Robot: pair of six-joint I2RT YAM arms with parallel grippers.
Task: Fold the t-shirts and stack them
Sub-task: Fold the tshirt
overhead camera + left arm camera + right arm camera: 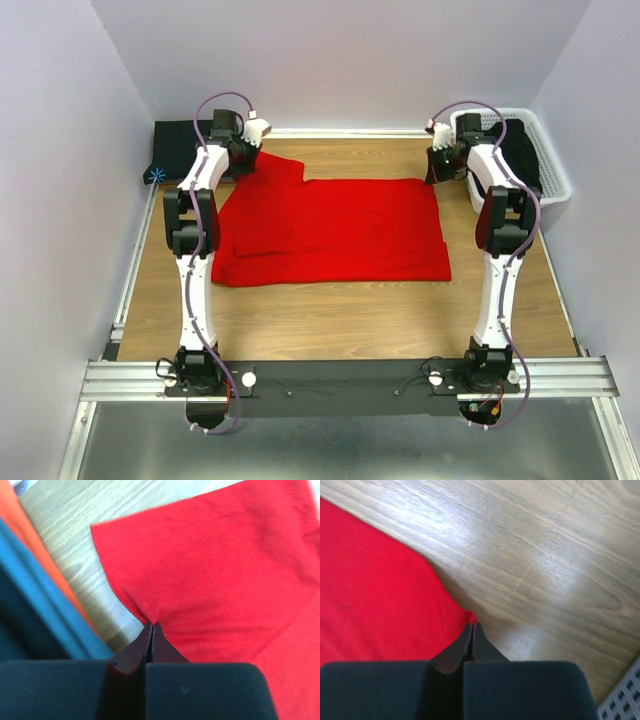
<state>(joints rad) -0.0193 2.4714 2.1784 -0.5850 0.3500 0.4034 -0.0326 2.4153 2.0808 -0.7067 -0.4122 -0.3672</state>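
A bright red t-shirt lies spread on the wooden table, its left side folded over in layers. My left gripper is at the shirt's far left corner; in the left wrist view its jaws are shut and the red cloth puckers at their tips. My right gripper is at the far right corner; in the right wrist view its jaws are shut on the tip of the red corner. Black cloth fills the basket.
A white lattice basket stands at the back right; its corner shows in the right wrist view. A dark cloth pile with a blue mark lies at the back left. Orange and blue cloth show beside the left gripper.
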